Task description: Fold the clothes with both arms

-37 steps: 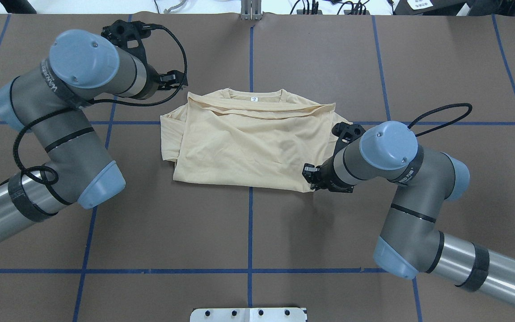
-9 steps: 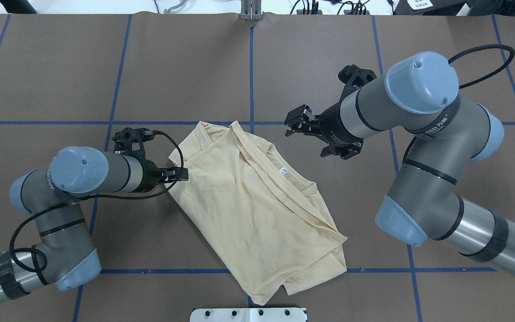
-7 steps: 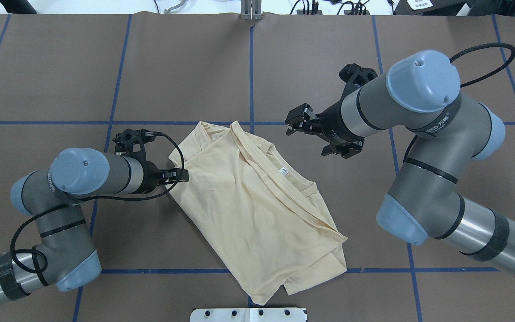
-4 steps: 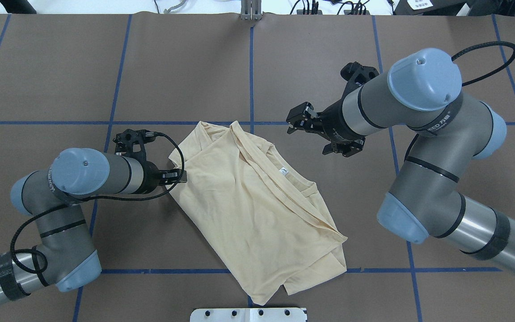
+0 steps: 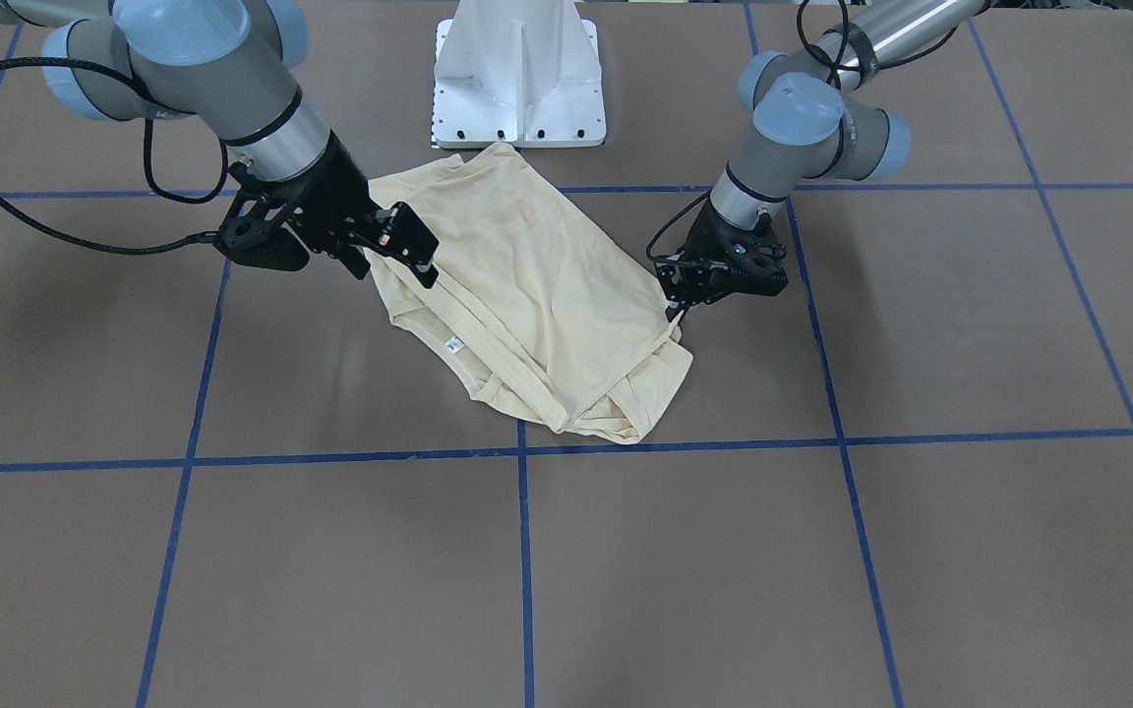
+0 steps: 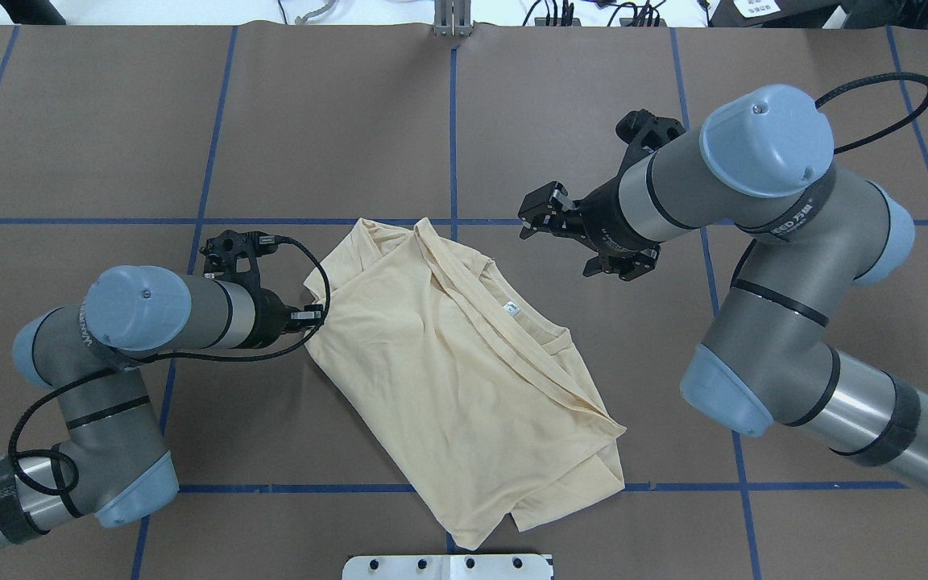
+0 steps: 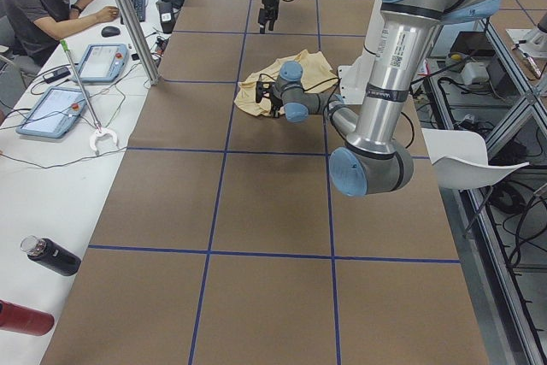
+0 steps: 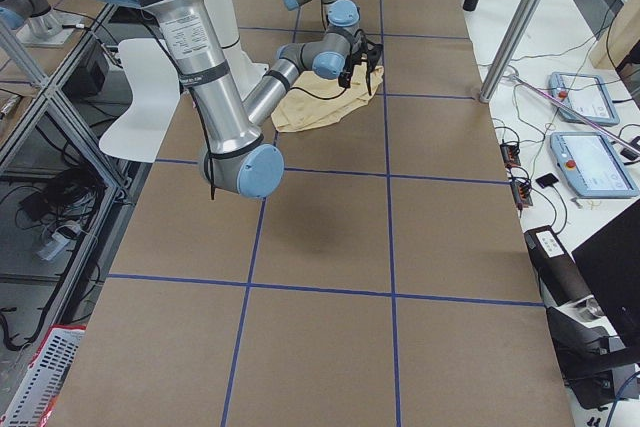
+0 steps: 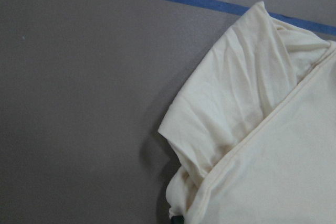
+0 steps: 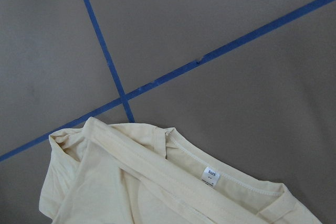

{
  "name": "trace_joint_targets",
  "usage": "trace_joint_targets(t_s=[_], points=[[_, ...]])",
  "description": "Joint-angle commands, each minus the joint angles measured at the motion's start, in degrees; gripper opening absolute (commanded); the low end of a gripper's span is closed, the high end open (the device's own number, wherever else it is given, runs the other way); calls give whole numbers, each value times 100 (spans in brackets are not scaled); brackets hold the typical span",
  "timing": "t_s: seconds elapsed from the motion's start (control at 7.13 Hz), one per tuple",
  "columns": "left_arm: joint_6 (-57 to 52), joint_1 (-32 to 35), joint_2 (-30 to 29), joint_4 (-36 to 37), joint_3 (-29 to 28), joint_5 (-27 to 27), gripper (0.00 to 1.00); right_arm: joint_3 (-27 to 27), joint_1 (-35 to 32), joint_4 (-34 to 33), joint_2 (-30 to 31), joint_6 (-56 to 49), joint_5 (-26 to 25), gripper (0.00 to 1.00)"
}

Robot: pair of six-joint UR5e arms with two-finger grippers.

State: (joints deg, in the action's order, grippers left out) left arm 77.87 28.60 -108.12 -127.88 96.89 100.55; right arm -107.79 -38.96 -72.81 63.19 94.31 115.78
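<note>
Brown gridded worktop (image 6: 109, 121) carries the part-folded T-shirt (image 6: 448, 379), askew near its robot-side edge. Beyond it the right gripper (image 6: 530, 219) hovers with fingers apart. At the shirt's edge, the left gripper (image 6: 315, 316) is closed. Probably between folds; next calls for the left gripper alone to drag the shirt round.

Thin matt cloth T-shirt (image 6: 448, 362), matt brown table (image 6: 593, 105)

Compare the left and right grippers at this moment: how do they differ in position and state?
The left gripper sits low at the side edge of the shirt, while the right gripper is raised, clear of the cloth, past its collar end. The right gripper's jaws look parted; the left gripper's are shut. Both are black, two-fingered and point toward the shirt.
</note>
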Motion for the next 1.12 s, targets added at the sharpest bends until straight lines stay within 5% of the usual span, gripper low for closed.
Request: trace_joint_targets(t_s=[0.0,0.42,0.98], points=[[27,-30,-77,43,-21,0,0,12,-33,-5,9,0,-3,100],[-87,206,-455,562,-144,-18,0,29,-77,-5,44,-62,-3,100],[-569,777,-1316,501,-1136,-53,0,117,-138,-5,61,-62,-38,100]])
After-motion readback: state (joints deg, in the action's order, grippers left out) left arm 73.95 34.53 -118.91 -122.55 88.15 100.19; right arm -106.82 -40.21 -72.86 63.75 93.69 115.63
